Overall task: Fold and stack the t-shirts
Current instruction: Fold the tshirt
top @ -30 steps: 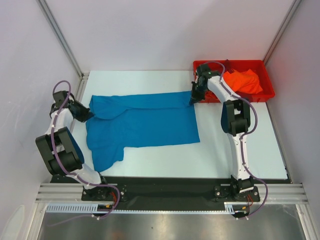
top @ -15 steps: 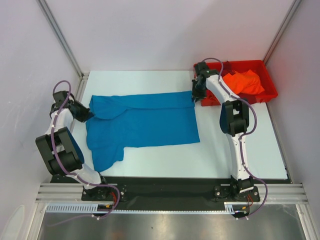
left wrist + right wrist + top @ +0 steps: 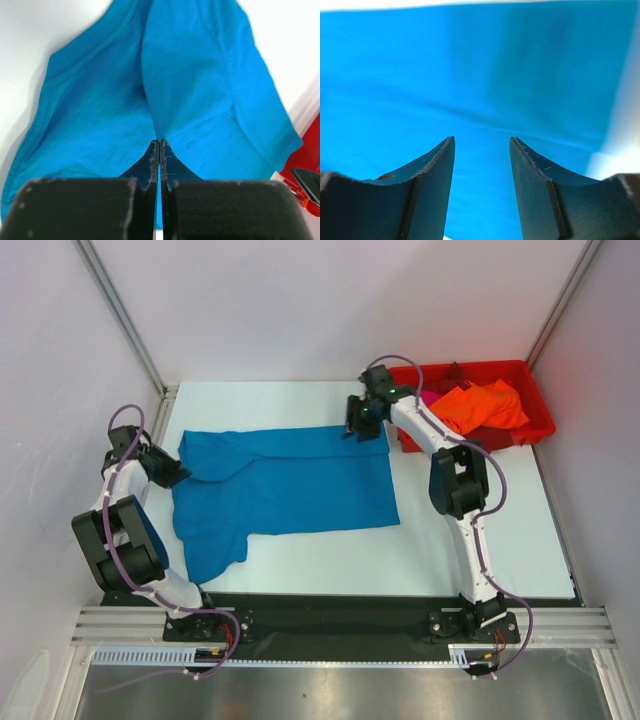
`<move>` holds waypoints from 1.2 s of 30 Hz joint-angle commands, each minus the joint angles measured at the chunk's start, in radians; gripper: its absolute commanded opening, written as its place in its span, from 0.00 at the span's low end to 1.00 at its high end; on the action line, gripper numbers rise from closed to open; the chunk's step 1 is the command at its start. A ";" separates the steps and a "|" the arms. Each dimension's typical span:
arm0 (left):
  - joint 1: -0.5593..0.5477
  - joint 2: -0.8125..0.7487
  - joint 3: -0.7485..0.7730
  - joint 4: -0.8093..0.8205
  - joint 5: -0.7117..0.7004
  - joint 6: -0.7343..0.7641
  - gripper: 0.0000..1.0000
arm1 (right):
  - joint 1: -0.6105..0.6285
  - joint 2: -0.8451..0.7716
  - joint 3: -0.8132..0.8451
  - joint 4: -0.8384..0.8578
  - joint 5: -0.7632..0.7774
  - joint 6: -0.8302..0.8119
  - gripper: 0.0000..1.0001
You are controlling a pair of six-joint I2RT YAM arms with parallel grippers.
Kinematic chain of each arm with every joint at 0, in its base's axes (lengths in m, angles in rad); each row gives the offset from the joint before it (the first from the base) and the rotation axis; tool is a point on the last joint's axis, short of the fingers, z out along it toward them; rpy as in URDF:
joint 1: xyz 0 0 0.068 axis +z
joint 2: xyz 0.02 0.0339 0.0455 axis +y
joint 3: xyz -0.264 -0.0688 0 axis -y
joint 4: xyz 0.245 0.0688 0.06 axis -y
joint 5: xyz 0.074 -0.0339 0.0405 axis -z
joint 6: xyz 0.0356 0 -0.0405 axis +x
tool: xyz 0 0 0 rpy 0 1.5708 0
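Observation:
A teal-blue t-shirt [image 3: 290,480] lies spread on the white table, with a sleeve hanging toward the near left. My left gripper [image 3: 176,472] is at the shirt's left edge. In the left wrist view its jaws [image 3: 159,143] are shut, with a fold of the teal cloth [image 3: 200,75] pinched between the tips. My right gripper [image 3: 352,426] hovers over the shirt's far edge near the right corner. In the right wrist view it [image 3: 482,141] stands open, with only flat teal cloth [image 3: 470,65] below the gap. An orange t-shirt [image 3: 485,405] and a bit of a magenta one [image 3: 433,400] lie in the bin.
A red plastic bin [image 3: 540,427] stands at the table's far right corner, close to the right arm's elbow. Its edge also shows in the left wrist view [image 3: 305,165]. White walls with metal posts close in the sides and back. A black rail [image 3: 330,605] runs along the near edge.
My right gripper has opened, let go of the teal shirt's far right corner, and moved left along the shirt's far edge. The left gripper has kept its grip and place.

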 commanded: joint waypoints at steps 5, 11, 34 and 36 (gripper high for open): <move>0.012 -0.094 -0.108 0.007 -0.057 -0.004 0.02 | 0.172 0.037 0.098 0.360 -0.282 0.267 0.54; 0.014 -0.190 -0.117 0.051 -0.212 -0.003 0.53 | 0.182 0.126 0.163 0.417 -0.333 0.358 0.52; -0.035 0.521 0.419 0.388 -0.112 0.097 0.91 | 0.011 -0.051 -0.008 0.260 -0.276 0.151 0.52; -0.035 0.571 0.488 0.322 -0.098 0.114 0.89 | 0.001 -0.064 -0.034 0.247 -0.270 0.140 0.52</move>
